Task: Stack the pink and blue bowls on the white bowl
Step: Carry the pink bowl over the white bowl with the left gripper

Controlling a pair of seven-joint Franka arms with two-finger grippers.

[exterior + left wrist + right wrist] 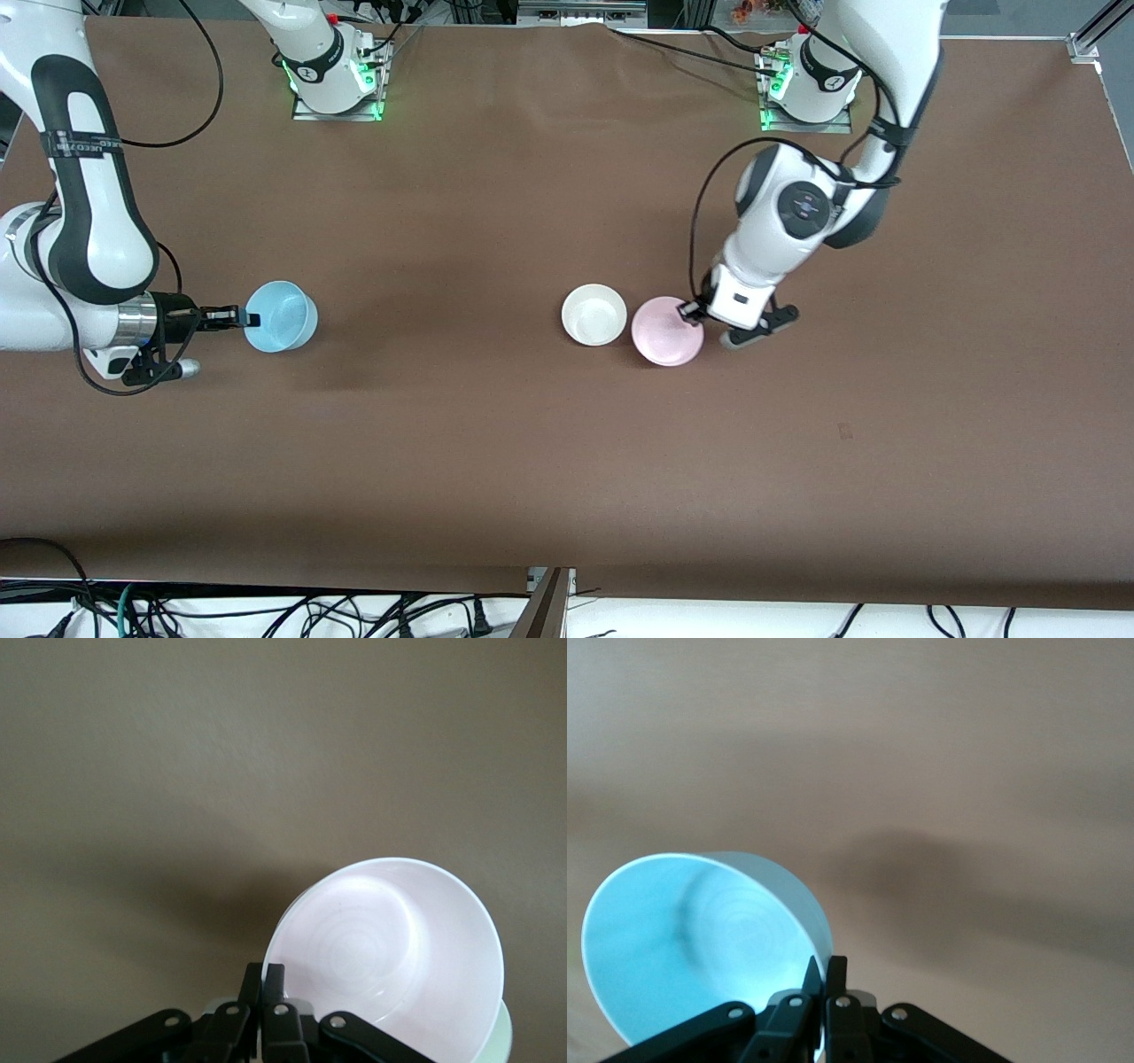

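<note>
The white bowl (594, 314) stands upright on the brown table, near its middle. Right beside it, toward the left arm's end, is the pink bowl (667, 330) (390, 948), tilted. My left gripper (691, 310) (263, 979) is shut on its rim, one finger inside and one outside. Toward the right arm's end of the table, my right gripper (248, 319) (826, 973) is shut on the rim of the blue bowl (281, 316) (691, 948). That bowl is tipped too, so its outer wall shows.
The brown table (532, 461) carries nothing else. The two arm bases (335, 71) (811, 84) stand along the edge farthest from the front camera. Cables hang below the nearest edge.
</note>
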